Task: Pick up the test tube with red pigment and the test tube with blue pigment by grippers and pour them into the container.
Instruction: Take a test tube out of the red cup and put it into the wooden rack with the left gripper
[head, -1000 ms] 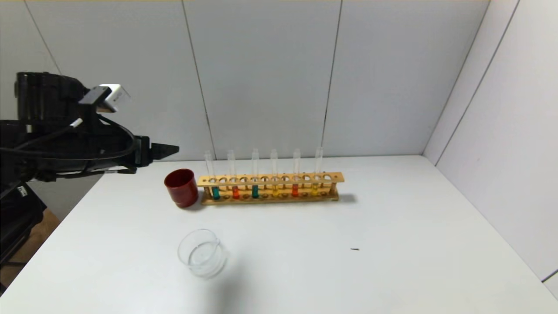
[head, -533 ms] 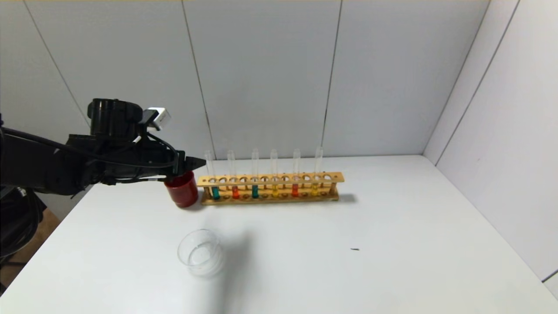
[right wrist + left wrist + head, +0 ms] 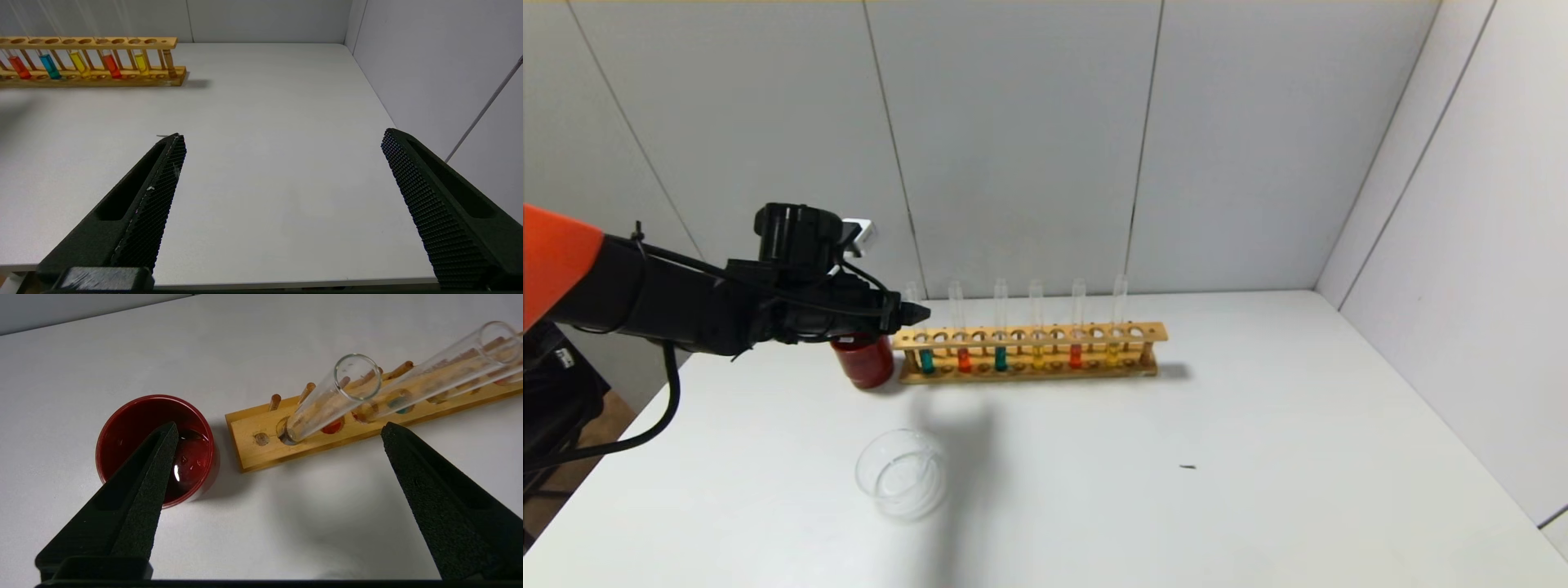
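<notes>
A wooden rack point(image 3: 1029, 335) at the back holds several upright glass tubes. Test tubes with blue pigment stand at its left end point(image 3: 926, 360) and third along point(image 3: 1001, 358). Test tubes with red pigment point(image 3: 964, 360) stand second and fifth point(image 3: 1076, 356). The clear glass container point(image 3: 901, 474) sits nearer me, empty. My left gripper point(image 3: 913, 313) hovers over the dark red cup point(image 3: 864, 362), its tip by the leftmost tube. In the left wrist view this gripper point(image 3: 280, 425) is open, with that tube's rim point(image 3: 357, 377) ahead, untouched. My right gripper point(image 3: 282, 134) is open over the table's near edge.
The dark red cup point(image 3: 155, 449) stands against the rack's left end point(image 3: 261, 445) and holds dark liquid. Yellow-liquid tubes point(image 3: 1037, 357) share the rack. A small dark speck point(image 3: 1187, 467) lies on the white table. Grey walls close in behind and on the right.
My left arm has swung rightward from the left edge, bringing its open gripper over the red cup to the rack's left end. Nothing on the table has moved.
</notes>
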